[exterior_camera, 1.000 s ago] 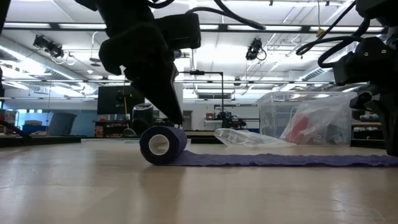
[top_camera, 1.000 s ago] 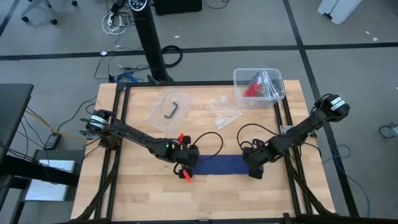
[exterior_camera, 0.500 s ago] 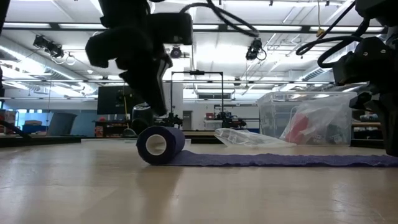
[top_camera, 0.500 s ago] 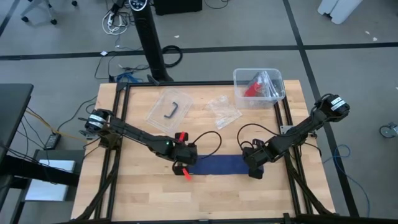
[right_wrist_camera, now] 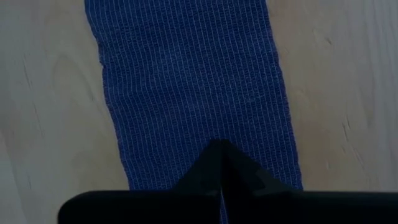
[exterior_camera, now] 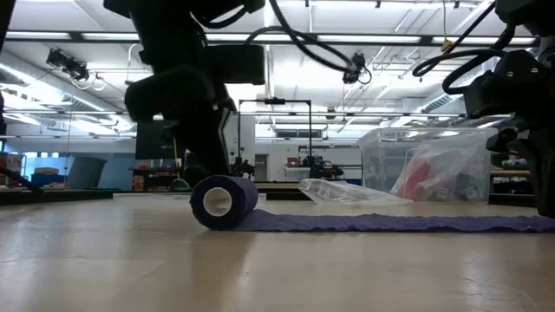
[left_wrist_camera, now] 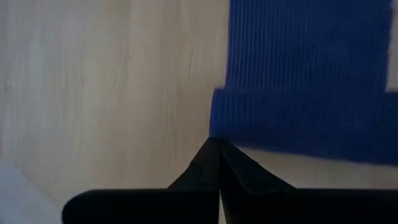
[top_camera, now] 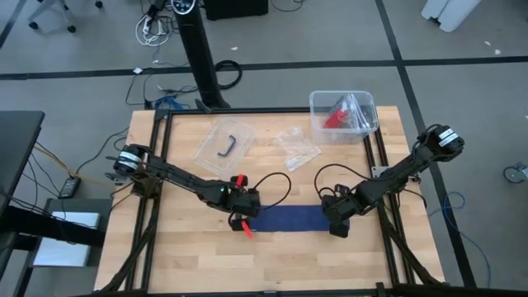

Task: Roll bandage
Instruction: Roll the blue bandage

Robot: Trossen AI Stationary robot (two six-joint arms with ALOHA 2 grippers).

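The navy-blue bandage lies on the table as a flat strip (top_camera: 289, 219) with a rolled-up part (exterior_camera: 223, 201) at its left end. The roll also shows in the left wrist view (left_wrist_camera: 305, 127). My left gripper (top_camera: 242, 213) is shut and stands at the roll's left side, fingers pointing down (exterior_camera: 206, 165). My right gripper (top_camera: 337, 217) is shut over the strip's right end (right_wrist_camera: 193, 81). My left gripper has its shut fingertips (left_wrist_camera: 217, 149) against the roll's left-facing side, at one end corner of the roll (left_wrist_camera: 217, 127). The fingers come from above, slanting down. The roll rests on the table. My right gripper presses its shut fingertips (right_wrist_camera: 217, 155) down on the flat strip (right_wrist_camera: 217, 127) near its right end, midway across its width. The fingers come from above. The strip lies flat on the table under them.
A clear plastic bin (top_camera: 342, 114) holding a red item stands at the far right corner. A clear bag (top_camera: 297, 148) and a clear lid with a dark handle (top_camera: 224, 145) lie on the far half of the table. Bare wood lies toward the near edge.
My left gripper has gone from above the roll's right side over it toward the table's left edge, and now stands at the roll's left side with its fingers steeper. It stays shut. The roll has shifted slightly left.
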